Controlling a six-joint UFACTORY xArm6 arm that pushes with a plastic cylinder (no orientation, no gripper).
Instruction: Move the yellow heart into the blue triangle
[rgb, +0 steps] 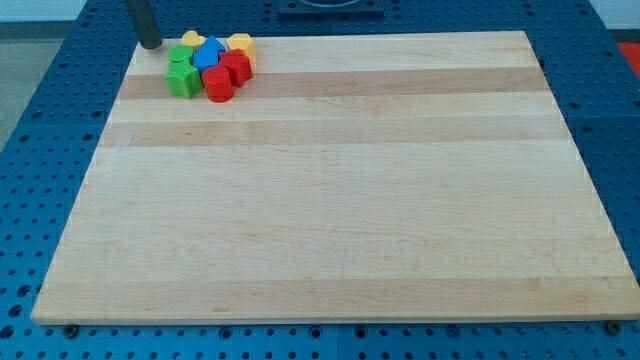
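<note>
A tight cluster of small blocks sits at the board's top left. In it, a blue triangle (209, 53) lies in the middle. A yellow block (242, 46) touches it on the right, and another yellow block (191, 39) sits at its upper left; the upper left one is the heart. Two green blocks (181, 77) lie on the cluster's left, and two red blocks (219, 84) lie at its bottom right. My tip (150, 44) rests at the board's top left corner, a short way left of the cluster and apart from it.
The wooden board (330, 230) lies on a blue perforated table (60, 100). The board's top edge runs just above the cluster.
</note>
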